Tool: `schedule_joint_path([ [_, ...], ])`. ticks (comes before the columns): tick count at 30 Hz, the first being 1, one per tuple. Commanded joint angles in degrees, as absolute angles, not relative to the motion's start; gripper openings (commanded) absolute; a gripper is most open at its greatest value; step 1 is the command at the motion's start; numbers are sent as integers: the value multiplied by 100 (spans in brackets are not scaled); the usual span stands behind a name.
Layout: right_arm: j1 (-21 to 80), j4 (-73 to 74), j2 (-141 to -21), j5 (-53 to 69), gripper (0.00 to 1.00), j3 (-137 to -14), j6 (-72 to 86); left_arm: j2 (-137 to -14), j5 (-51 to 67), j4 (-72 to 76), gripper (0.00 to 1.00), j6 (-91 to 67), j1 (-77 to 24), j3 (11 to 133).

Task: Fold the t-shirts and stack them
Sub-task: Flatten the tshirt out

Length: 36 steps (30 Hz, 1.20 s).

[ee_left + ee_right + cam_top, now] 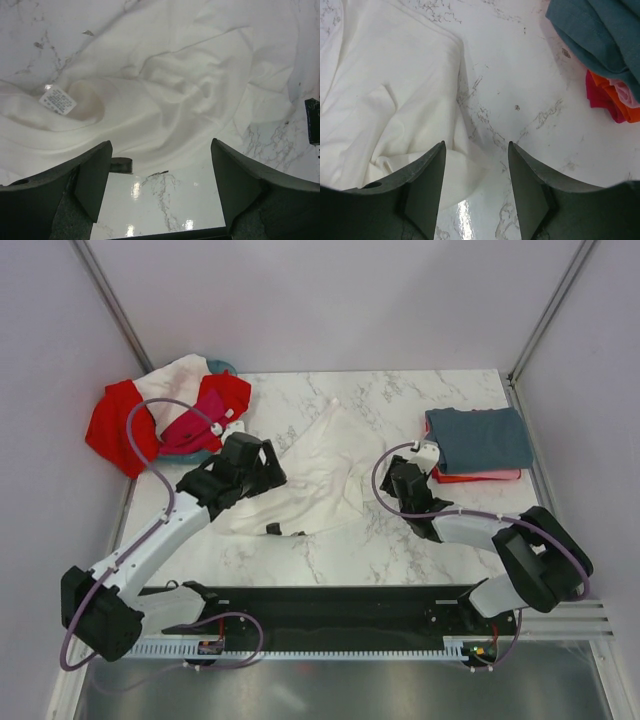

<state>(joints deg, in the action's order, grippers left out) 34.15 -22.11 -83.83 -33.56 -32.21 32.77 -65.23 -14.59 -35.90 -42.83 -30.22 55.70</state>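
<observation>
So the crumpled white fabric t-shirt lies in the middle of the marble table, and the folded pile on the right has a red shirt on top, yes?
Not quite. The top external view shows a folded slate grey-blue fabric t-shirt on top of that pile, not a red one. The white t-shirt does lie in the middle.

My left fingers (268,468) sit at the left edge of a crumpled white fabric t-shirt (320,475), which lies spread across the middle of the white marble bench (400,400). My right fingers (395,478) hang just beside its right edge. From above I cannot tell how wide either pair stands. On the bench's right side, a folded slate grey-blue t-shirt (480,438) tops a folded coral-red t-shirt (478,476). At the far left, a loose red t-shirt (112,425), a magenta t-shirt (200,418) and a second white t-shirt (178,375) are heaped over a round teal basket (222,367).
</observation>
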Motion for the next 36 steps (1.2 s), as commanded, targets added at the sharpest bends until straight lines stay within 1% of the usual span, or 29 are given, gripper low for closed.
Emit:
schedule_joint_path([
  [1,3226,-2653,-8078,-3006,61,-2980,3498,-7011,-1019,-2919,87,-3744,-3111,5906],
  [5,3199,-2725,-8007,-2962,60,-2918,3568,-7705,-1256,-2602,87,-3429,-3111,6055],
  [7,3190,-2690,-8042,-2936,59,-2962,3595,-7962,-1476,-2593,87,-3314,-3111,6230],
  [11,3190,-2689,-8007,-2953,58,-2953,3586,-8655,-1749,-2619,86,-3050,-3111,6503],
  [16,3173,-2716,-7963,-2944,58,-2927,3568,-8886,-1529,-2637,84,-3085,-3111,6443],
  [21,3181,-2751,-7954,-2918,58,-2900,3612,-9017,-1960,-2829,84,-3155,-3111,6197],
  [24,3173,-2751,-7919,-2883,58,-2892,3621,-9070,-1846,-2865,76,-3261,-3111,5986],
  [27,3155,-2760,-7875,-2874,58,-2865,3630,-8957,-1924,-2926,63,-3427,-3111,5722],
  [28,3164,-2760,-7875,-2883,58,-2857,3621,-8886,-2047,-3022,60,-3584,-3111,5548],
  [30,3155,-2760,-7866,-2883,58,-2848,3647,-8483,-2363,-3050,56,-3708,-3111,5171],
  [32,3147,-2760,-7857,-2892,58,-2830,3647,-7940,-2408,-3050,45,-3858,-3103,4932],
  [33,3155,-2768,-7849,-2883,58,-2830,3656,-7728,-2408,-3041,39,-3893,-3094,4835],
  [34,3155,-2769,-7840,-2874,58,-2821,3674,-7525,-2408,-3058,20,-3954,-3085,4669],
  [35,3147,-2769,-7831,-2874,58,-2830,3683,-7341,-2443,-3067,9,-3972,-3085,4606],
  [36,3146,-2786,-7831,-2839,58,-2813,3683,-6895,-2478,-3093,2,-3999,-3068,4510],
])
